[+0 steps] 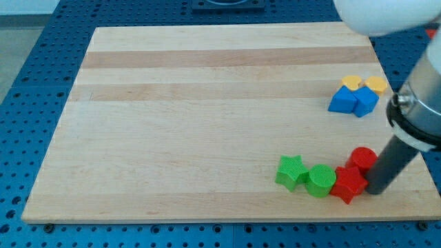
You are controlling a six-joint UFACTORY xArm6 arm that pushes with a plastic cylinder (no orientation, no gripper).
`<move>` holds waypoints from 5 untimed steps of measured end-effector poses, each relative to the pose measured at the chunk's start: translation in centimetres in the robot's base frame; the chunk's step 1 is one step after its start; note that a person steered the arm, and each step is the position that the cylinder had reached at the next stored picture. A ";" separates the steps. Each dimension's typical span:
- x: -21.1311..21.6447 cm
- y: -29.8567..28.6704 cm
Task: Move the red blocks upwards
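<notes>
Two red blocks lie at the view's lower right of the wooden board (207, 103): a red round block (362, 158) and, just below and left of it, a red star-shaped block (346, 184). My tip (377, 191) rests on the board right beside both, touching or nearly touching the star's right side and just below the round block. A green round block (321, 180) touches the star's left side, and a green star (292, 171) sits left of that.
Two blue blocks (353, 100) with two yellow blocks (364, 84) behind them cluster at the view's right edge, above the red blocks. The board's right and bottom edges lie close to my tip.
</notes>
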State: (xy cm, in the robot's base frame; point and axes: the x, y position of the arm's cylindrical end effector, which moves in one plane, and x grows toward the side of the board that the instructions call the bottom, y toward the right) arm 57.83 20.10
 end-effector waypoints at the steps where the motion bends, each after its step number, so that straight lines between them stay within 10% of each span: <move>1: -0.8 -0.8; 5: 1.5 8.0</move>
State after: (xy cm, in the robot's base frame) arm 59.37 28.06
